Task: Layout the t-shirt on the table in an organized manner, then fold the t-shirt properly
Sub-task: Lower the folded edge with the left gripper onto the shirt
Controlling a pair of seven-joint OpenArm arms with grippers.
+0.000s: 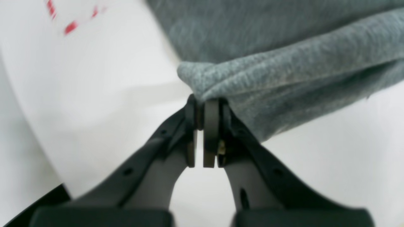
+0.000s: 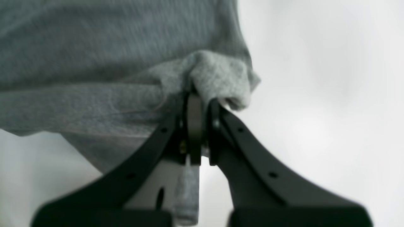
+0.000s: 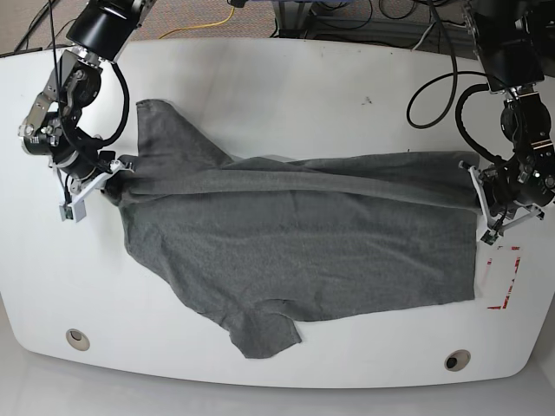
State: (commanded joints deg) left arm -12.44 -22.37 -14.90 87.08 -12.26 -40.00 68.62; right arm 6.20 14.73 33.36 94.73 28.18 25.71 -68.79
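I've got the t-shirt (image 3: 295, 243) stretched across the table (image 3: 286, 78), left gripper (image 1: 203, 104) and right gripper (image 2: 202, 101) both clamped tight on bunched edges. Pull harder and a thin pinch could slip, dropping that side crooked.

The base view looks almost straight down from high above, taking in the whole desk (image 3: 286, 78) from edge to edge. Each wrist view sits just behind its own gripper and looks along the jaws, very close and blurred. The left wrist view faces the left gripper (image 1: 203, 107) by the desk's right edge in the base view; the right wrist view faces the right gripper (image 2: 202, 101) by the left edge. All three share the t-shirt (image 3: 295, 234)
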